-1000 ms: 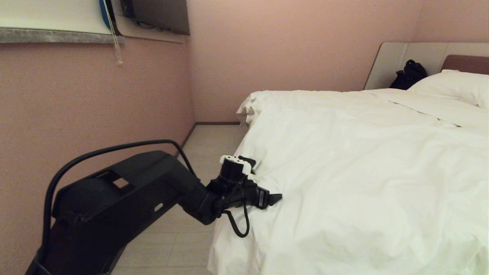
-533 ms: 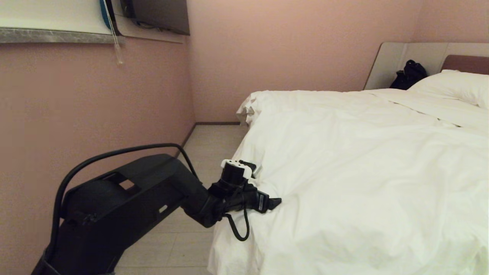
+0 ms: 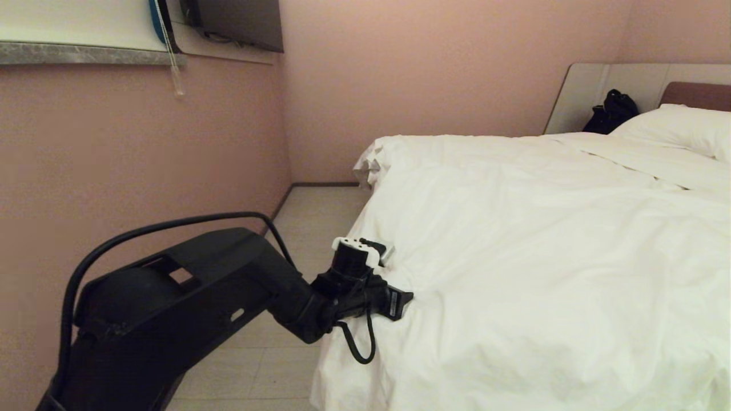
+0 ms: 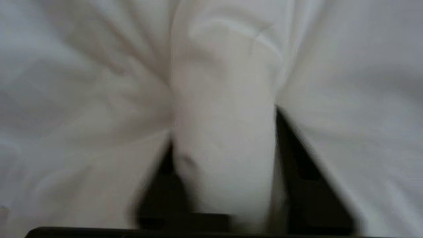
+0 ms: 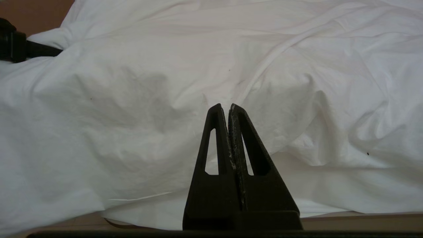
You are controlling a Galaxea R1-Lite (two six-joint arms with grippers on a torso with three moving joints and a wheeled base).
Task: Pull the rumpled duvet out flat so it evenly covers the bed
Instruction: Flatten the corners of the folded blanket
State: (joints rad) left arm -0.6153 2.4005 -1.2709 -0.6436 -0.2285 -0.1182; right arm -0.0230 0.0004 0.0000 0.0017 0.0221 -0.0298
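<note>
Duvet (image 3: pixel 542 240), white, wrinkled, spread over the bed (image 3: pixel 694 94) from its near edge up to the pillow (image 3: pixel 679 128) at the brown headboard, one corner bunched at the far left side above the floor. Left gripper (image 3: pixel 408 298), black, at the duvet's left edge, fingers (image 4: pixel 297 165) clamped on a raised fold of that fabric. Right gripper (image 5: pixel 228 107), fingers pressed together, empty, hanging just off the duvet.
</note>
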